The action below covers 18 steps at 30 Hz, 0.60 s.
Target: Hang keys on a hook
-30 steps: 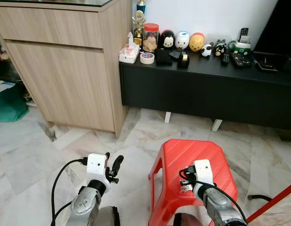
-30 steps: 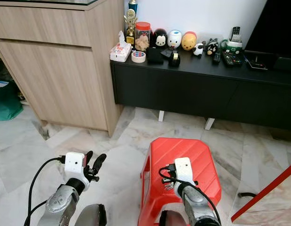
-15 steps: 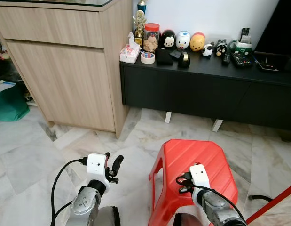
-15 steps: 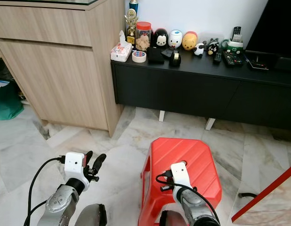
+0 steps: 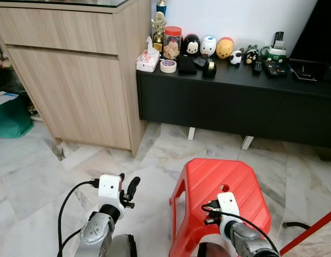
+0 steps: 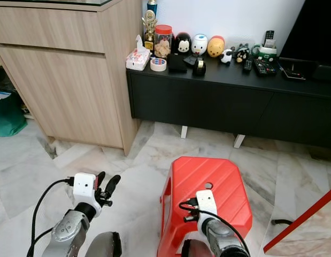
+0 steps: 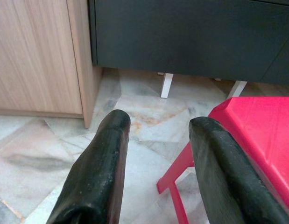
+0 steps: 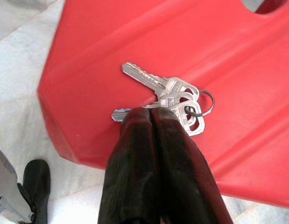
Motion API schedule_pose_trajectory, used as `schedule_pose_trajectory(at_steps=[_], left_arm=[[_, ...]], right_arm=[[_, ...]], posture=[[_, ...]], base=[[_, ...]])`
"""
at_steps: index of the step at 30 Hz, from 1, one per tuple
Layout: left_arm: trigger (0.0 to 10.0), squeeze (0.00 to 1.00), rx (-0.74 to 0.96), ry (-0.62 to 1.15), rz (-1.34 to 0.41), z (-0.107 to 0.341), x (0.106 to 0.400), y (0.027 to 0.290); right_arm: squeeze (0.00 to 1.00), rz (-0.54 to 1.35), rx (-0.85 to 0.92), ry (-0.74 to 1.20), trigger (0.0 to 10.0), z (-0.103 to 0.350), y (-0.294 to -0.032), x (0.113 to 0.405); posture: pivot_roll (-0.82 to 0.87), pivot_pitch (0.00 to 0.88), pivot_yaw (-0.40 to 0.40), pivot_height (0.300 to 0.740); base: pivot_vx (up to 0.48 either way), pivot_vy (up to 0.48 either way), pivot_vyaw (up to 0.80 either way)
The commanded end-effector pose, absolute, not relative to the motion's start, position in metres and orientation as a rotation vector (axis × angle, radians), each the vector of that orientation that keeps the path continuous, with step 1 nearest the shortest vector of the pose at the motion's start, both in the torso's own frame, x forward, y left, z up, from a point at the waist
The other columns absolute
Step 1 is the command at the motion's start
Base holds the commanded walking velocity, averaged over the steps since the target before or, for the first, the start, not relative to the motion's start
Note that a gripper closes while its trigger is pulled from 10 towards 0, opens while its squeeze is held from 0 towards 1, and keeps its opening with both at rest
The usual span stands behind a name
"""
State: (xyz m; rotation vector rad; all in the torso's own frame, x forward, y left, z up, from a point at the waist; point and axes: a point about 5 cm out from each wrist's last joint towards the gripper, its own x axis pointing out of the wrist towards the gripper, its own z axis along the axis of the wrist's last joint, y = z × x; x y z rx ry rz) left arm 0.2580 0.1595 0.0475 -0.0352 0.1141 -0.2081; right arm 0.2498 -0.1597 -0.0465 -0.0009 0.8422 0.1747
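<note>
Since the earlier frame, drawn back along the red stool (image 5: 224, 187): right pincer (image 8: 153, 114), fingers pressed together at the keys (image 8: 174, 95) lying on the seat. Grip unconfirmed; lifting and hanging remain. Left pincer (image 7: 156, 140) spread, idle.

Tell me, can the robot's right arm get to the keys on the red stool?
Probably yes. The right gripper is right over the keys, which lie flat on the red stool with nothing covering them. Its fingers are pressed together, though, so they would likely need to open before they can pinch the bunch.
</note>
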Motion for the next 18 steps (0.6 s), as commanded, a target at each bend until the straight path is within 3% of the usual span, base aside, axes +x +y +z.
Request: schedule_pose_trajectory(at_steps=[1, 18], left_arm=[[10.0, 0.00, -0.026, 0.124, -0.219, 0.047, 0.258, 0.159], [10.0, 0.00, -0.015, 0.122, -0.238, 0.048, 0.259, 0.157]], right_arm=[[0.00, 0.122, 0.005, 0.885, 10.0, -0.052, -0.169, 0.242], [0.00, -0.032, 0.019, 0.905, 10.0, -0.057, -0.192, 0.231]], posture=[[0.02, 0.000, -0.047, 0.606], [0.02, 0.000, -0.044, 0.606]], base=[[0.000, 0.000, 0.00], [0.000, 0.000, 0.00]])
